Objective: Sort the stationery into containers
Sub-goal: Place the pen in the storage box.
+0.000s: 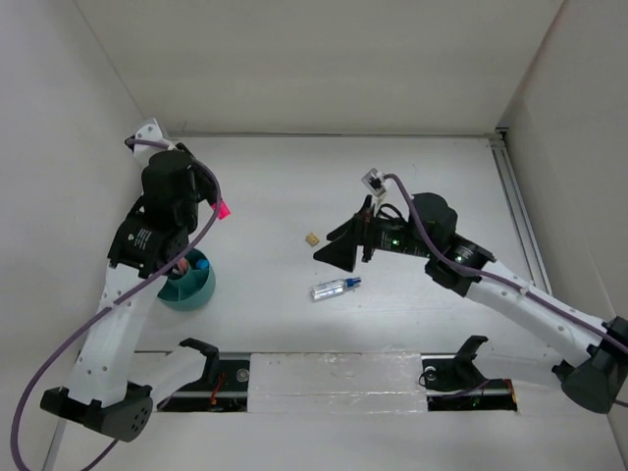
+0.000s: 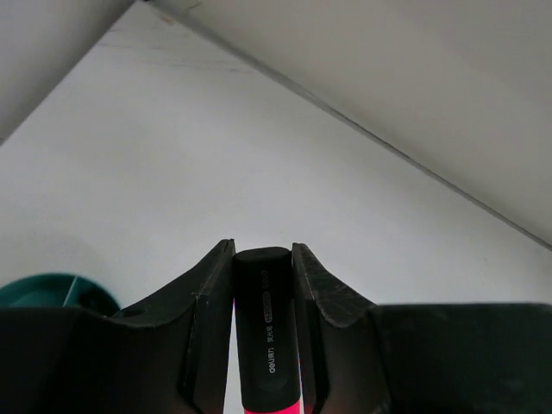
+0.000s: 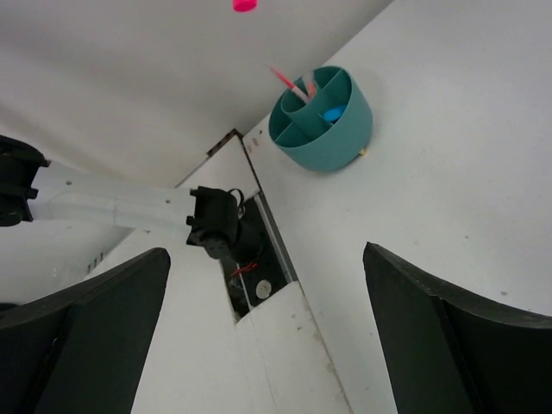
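Above the white-walled tabletop (image 1: 294, 186), the pink-ended black marker (image 2: 266, 345) is clamped in the left hand (image 2: 263, 250), held aloft near the teal cup (image 1: 196, 292). Best to centre it over a free compartment, tip it upright, then release low. The right hand (image 3: 266, 259) hangs spread wide, empty.

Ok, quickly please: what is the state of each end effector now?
Left end effector: closed on the black marker with the pink end.
Right end effector: open, holding nothing.
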Controlling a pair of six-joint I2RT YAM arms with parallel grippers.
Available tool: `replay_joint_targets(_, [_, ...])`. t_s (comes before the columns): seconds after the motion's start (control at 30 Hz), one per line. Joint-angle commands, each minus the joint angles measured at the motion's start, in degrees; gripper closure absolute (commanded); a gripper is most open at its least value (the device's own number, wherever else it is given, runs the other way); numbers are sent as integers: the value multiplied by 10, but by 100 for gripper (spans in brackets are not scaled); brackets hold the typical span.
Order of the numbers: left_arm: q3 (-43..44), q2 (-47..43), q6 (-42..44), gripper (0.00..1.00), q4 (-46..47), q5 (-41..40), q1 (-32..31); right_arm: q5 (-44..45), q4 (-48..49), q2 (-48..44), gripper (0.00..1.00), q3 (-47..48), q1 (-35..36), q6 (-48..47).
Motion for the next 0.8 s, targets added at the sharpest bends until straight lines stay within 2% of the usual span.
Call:
replay_joint_targets(0.0, [-42, -13, 78, 100, 78, 116, 1, -43, 67, 46, 0, 41, 3, 9])
replay_joint_targets(0.17, [-109, -45, 105, 100, 136, 178, 1, -34, 93, 134, 3, 119, 27, 37])
replay_joint_targets(0.23, [-115, -51, 111, 100, 143, 183, 1, 0, 99, 169, 3, 141, 43, 37])
replay_joint_targets(0.3, [-115, -51, 116, 100, 138, 189, 1, 18, 134, 200, 7, 155, 54, 43])
replay_joint_targets(0.47, [-88, -51, 103, 100, 103, 186, 1, 12, 201, 285, 12, 187, 60, 64])
replay_joint_targets(0.5, [-81, -51, 103, 100, 97, 179, 1, 5, 214, 296, 18, 193, 60, 72])
replay_joint_targets(0.57, [-80, -51, 103, 100, 91, 172, 1, 5, 244, 320, 20, 199, 67, 83])
replay_joint_targets(0.67, [-74, -56, 103, 100, 82, 166, 1, 24, 256, 344, 27, 217, 79, 88])
replay_joint_targets(0.7, [-74, -56, 103, 100, 82, 166, 1, 32, 256, 352, 39, 230, 79, 88])
replay_joint_targets(0.77, [-74, -62, 98, 100, 82, 171, 1, 33, 262, 375, 50, 242, 84, 95])
